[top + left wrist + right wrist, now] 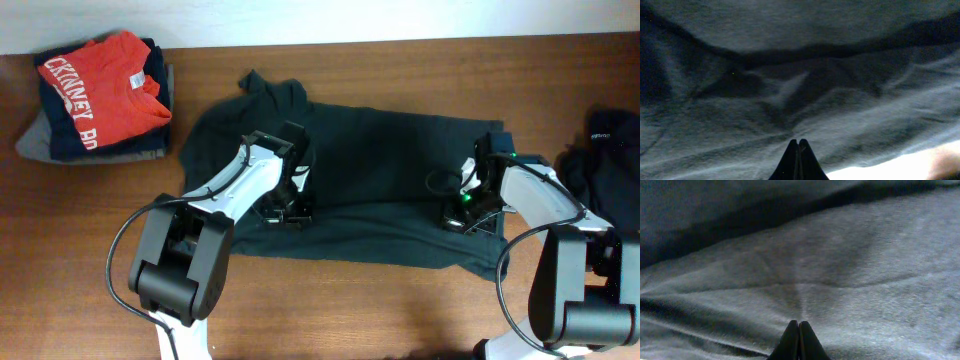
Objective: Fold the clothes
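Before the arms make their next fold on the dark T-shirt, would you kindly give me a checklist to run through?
1. Left claw shut: ok.
2. Right claw shut, creases radiating from its tips: ok.
3. Left claw truly holds fabric: cannot tell.
4. T-shirt lying smooth: not ok, wrinkled, bunched top-left.
5. Folded stack and dark pile apart from T-shirt: ok.

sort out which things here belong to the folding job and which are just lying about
In the job: dark green T-shirt spread flat; left end effector and right end effector, both shut on the T-shirt.
Lying about: red shirt with white lettering, top left; dark garment at the right edge.
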